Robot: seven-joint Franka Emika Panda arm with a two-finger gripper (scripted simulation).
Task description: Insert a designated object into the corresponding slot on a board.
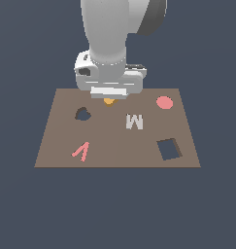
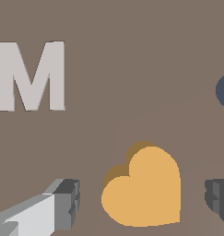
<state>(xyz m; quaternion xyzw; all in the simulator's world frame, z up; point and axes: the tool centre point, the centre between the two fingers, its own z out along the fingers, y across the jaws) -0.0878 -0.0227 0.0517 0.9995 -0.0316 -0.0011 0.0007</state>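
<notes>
The gripper [image 2: 140,200] straddles the small orange-yellow heart-shaped piece [image 2: 143,189] with its jaws spread and holding nothing — it should centre, then close squarely on the flanks.

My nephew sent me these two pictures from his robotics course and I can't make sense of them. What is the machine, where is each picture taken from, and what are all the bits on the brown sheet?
Both pictures are computer renders of one robot arm, not photos. The exterior view looks at the whole scene from outside: the grey-white arm reaches down over a flat brown board. On the board lie a grey letter M, a pink round disc and a pink V-shaped piece. Two dark holes are cut into it: a heart-shaped slot and a square cutout.

The wrist view comes from a camera on the arm's wrist, looking straight down. It shows the pincer with its two fingers standing open on either side of a small orange heart piece, which lies on the board. Nothing is held yet; the fingers do not touch it.
</notes>
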